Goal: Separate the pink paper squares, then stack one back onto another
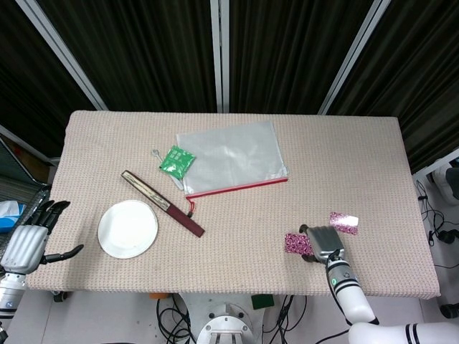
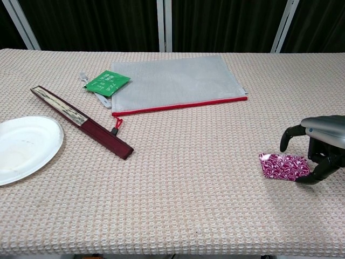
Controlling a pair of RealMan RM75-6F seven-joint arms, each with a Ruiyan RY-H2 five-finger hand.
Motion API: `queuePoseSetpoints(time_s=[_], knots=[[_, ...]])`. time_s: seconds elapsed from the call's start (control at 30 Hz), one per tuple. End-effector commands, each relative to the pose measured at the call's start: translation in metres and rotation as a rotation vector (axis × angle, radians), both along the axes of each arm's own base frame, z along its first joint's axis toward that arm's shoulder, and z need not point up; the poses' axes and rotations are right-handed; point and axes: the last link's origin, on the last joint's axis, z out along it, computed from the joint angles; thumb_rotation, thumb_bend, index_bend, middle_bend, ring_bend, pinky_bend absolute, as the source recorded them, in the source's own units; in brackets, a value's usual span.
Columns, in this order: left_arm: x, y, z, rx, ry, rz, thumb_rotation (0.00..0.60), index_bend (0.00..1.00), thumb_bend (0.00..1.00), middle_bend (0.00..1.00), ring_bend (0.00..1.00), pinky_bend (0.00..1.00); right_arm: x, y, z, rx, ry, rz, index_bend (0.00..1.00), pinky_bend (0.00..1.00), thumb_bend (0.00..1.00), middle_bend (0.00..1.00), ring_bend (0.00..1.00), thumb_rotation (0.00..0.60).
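Right hand: the right hand (image 2: 319, 148) sits at the near right of the table (image 1: 344, 143), fingers curled down over the patterned pink paper square (image 2: 283, 166). A dark fingertip (image 2: 304, 178) meets the square's near right corner, and another finger arches above its far edge. Whether the paper is truly pinched or only touched cannot be told.
Paper under the hand: the patterned pink paper square lies mostly flat on the cloth, its left part sticking out clear of the fingers. Its left corner looks a little raised in the chest view.
Second paper: in the head view a second pink paper square (image 1: 344, 223) lies just beyond the right hand on its far right side, close to it but apart from the first square. The chest view does not show it.
Left hand: the left hand (image 1: 29, 240) hangs off the table's left edge, holding nothing, fingers spread and thumb out to the side.
Edges: the right hand is near the front edge of the table, with the right edge farther off to its outer side.
Open room: bare cloth stretches to the inner side of the right hand as far as the folded fan (image 2: 81, 121) and the white plate (image 2: 24, 147). Farther back lie the mesh zip pouch (image 2: 175, 82) and the green packet (image 2: 107, 82), well apart from the hand.
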Motion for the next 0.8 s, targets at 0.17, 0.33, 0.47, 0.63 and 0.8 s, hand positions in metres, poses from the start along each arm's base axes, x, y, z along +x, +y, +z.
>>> queuePoseSetpoints(time_s=[0.17, 0.33, 0.47, 0.63, 0.8], knots=[[0.001, -0.001, 0.001, 0.002, 0.002, -0.003, 0.164, 0.09, 0.07, 0.12, 0.06, 0.23, -0.006, 0.003, 0.028, -0.082, 0.002, -0.001, 0.33, 0.90, 0.43, 1.00, 0.99, 0.588], [0.002, -0.001, -0.001, -0.006, -0.014, -0.015, 0.164, 0.09, 0.07, 0.12, 0.06, 0.23, -0.036, -0.004, 0.053, -0.194, 0.091, -0.033, 0.33, 0.90, 0.42, 1.00, 0.99, 0.586], [0.002, -0.002, -0.004, -0.014, -0.010, -0.023, 0.164, 0.09, 0.07, 0.12, 0.06, 0.23, -0.054, -0.008, 0.052, -0.199, 0.124, -0.070, 0.33, 0.90, 0.39, 1.00, 0.99, 0.586], [0.004, -0.003, -0.005, -0.024, -0.033, -0.023, 0.165, 0.09, 0.07, 0.12, 0.06, 0.23, -0.064, -0.018, 0.047, -0.219, 0.093, -0.114, 0.32, 0.90, 0.39, 1.00, 0.99, 0.587], [0.003, -0.004, -0.003, -0.019, -0.026, -0.017, 0.164, 0.09, 0.07, 0.12, 0.06, 0.23, -0.072, -0.029, 0.045, -0.227, 0.111, -0.140, 0.32, 0.90, 0.39, 1.00, 0.99, 0.587]])
